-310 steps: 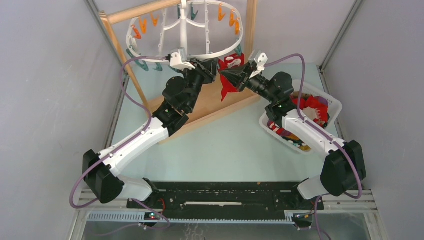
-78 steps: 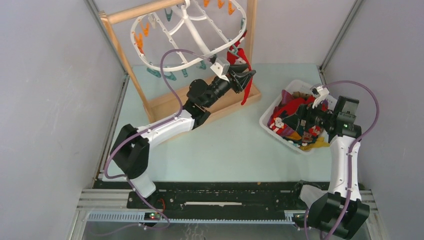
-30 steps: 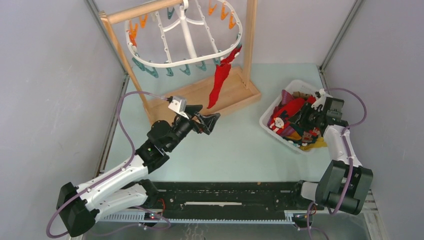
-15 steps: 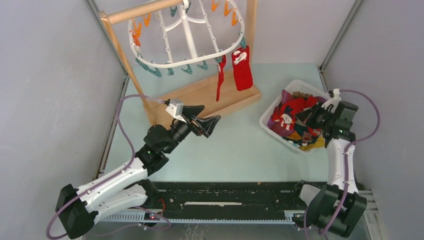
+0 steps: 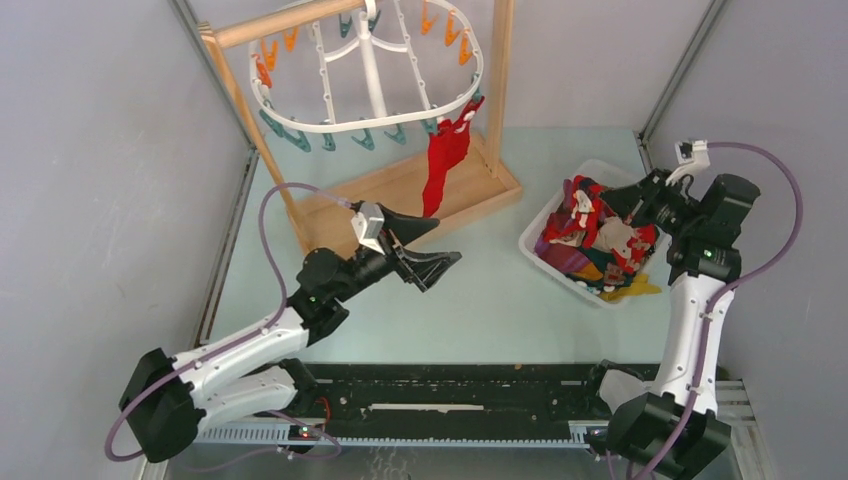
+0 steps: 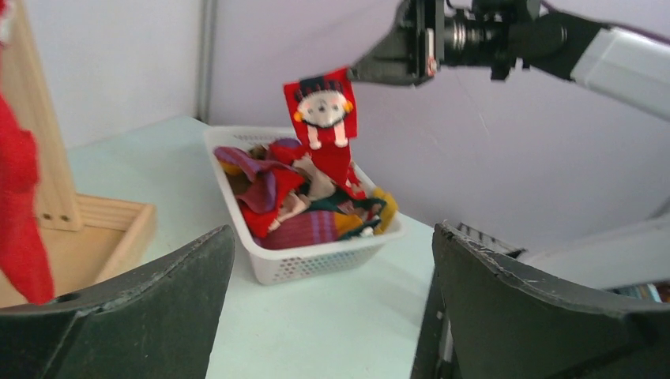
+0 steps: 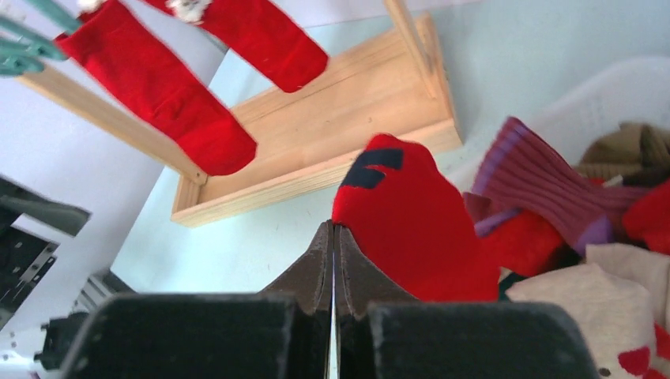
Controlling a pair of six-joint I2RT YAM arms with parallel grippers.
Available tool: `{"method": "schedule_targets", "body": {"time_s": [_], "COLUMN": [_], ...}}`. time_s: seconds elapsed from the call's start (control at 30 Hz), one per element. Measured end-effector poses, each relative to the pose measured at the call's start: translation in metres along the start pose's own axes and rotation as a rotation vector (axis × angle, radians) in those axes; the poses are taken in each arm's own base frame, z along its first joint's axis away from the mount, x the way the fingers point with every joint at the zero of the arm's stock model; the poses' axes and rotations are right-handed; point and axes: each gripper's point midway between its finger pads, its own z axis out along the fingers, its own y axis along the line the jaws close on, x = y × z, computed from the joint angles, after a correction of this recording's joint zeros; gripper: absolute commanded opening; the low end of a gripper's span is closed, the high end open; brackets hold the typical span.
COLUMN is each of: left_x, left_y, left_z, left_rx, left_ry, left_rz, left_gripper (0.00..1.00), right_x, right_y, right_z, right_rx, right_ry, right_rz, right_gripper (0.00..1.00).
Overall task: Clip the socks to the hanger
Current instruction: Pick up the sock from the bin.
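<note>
The white oval hanger hangs from the wooden stand, with orange and teal pins round its rim. Two red socks dangle from its near right rim, also seen in the right wrist view. My right gripper is shut on a red sock with a doll face, lifted above the basket. From the left wrist view that sock hangs from the right gripper. In its own view the right gripper pinches the sock's edge. My left gripper hovers open and empty over the table, facing the basket.
A white basket at the right holds several more socks in red, purple, beige and yellow. The wooden stand's tray base lies at the back, its posts on either side of the hanger. Grey walls close in both sides.
My right gripper has shut on the doll-face sock and lifted it out of the basket. The left gripper has moved back from the hanger. The clipped socks keep swinging on the hanger.
</note>
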Motion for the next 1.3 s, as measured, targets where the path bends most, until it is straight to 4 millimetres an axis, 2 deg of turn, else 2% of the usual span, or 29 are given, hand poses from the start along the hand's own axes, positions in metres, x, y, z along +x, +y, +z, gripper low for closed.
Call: {"method": "schedule_targets", "body": {"time_s": [0.07, 0.13, 0.3, 0.53, 0.67, 0.9, 1.13, 1.3], "left_x": [0.011, 0.019, 0.028, 0.037, 0.045, 0.059, 0.082, 0.083], "left_y": [-0.003, -0.006, -0.01, -0.01, -0.008, -0.007, -0.003, -0.007], "left_z": [0.004, 0.008, 0.018, 0.025, 0.03, 0.031, 0.037, 0.05], "left_rx": [0.035, 0.066, 0.12, 0.16, 0.171, 0.19, 0.192, 0.223], "left_ry": [0.027, 0.04, 0.031, -0.009, -0.019, -0.018, 0.043, 0.057], "left_rz": [-0.018, -0.042, -0.093, -0.144, -0.173, -0.229, -0.327, -0.378], "left_gripper": [0.97, 0.96, 0.94, 0.89, 0.89, 0.86, 0.8, 0.72], "right_x": [-0.005, -0.001, 0.024, 0.061, 0.071, 0.076, 0.077, 0.077], "right_y": [0.014, 0.031, 0.071, 0.124, 0.144, 0.164, 0.171, 0.174], "right_z": [0.001, 0.005, 0.01, 0.006, 0.002, 0.002, 0.002, 0.003], "right_rx": [-0.041, -0.097, -0.249, -0.475, -0.569, -0.66, -0.693, -0.703], "right_ry": [0.006, 0.03, 0.117, 0.24, 0.272, 0.298, 0.305, 0.309], "right_rz": [-0.052, -0.093, -0.146, -0.187, -0.201, -0.198, -0.191, -0.19], "right_gripper": [0.0, 0.0, 0.0, 0.0, 0.0, 0.0, 0.0, 0.0]}}
